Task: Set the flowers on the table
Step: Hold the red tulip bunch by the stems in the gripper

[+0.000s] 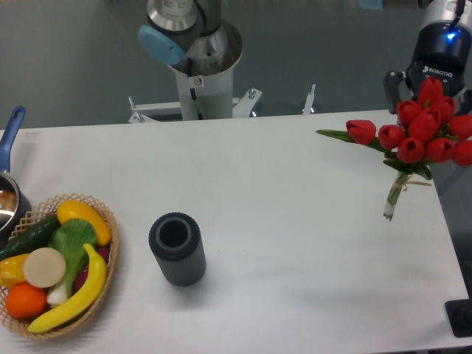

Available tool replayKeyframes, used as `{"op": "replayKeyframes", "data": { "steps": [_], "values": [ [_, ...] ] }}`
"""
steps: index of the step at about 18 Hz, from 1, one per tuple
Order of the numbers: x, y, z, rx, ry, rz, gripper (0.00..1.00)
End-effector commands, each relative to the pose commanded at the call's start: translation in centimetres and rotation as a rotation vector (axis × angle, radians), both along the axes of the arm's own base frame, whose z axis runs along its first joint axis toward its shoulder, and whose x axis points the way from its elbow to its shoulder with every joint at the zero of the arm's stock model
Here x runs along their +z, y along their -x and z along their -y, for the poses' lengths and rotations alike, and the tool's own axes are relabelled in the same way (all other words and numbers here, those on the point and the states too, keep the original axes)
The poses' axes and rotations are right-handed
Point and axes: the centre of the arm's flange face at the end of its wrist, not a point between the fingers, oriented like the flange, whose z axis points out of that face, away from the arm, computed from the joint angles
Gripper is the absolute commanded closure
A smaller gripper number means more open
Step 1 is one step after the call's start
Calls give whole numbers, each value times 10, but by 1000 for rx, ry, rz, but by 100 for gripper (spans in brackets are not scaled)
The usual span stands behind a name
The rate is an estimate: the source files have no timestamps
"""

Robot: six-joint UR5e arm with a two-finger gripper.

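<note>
The flowers, a bunch of red tulips with green leaves, hang at the far right above the white table. Their pale tied stems point down towards the tabletop near its right edge. My gripper comes down from the top right and is shut on the bunch just behind the blooms. The red heads cover its fingertips. Only the dark outer finger on the left shows clearly.
A dark ribbed cylinder stands left of centre. A wicker basket of fruit and vegetables sits at the front left, with a blue-handled pot behind it. The arm's base rises behind the table's far edge.
</note>
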Motion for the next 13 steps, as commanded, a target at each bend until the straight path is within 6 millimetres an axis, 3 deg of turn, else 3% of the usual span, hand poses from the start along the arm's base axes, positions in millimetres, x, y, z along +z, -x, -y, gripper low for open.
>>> {"op": "replayKeyframes", "data": {
  "steps": [13],
  "values": [
    [2, -9, 2, 13, 30, -7, 61]
  ]
}}
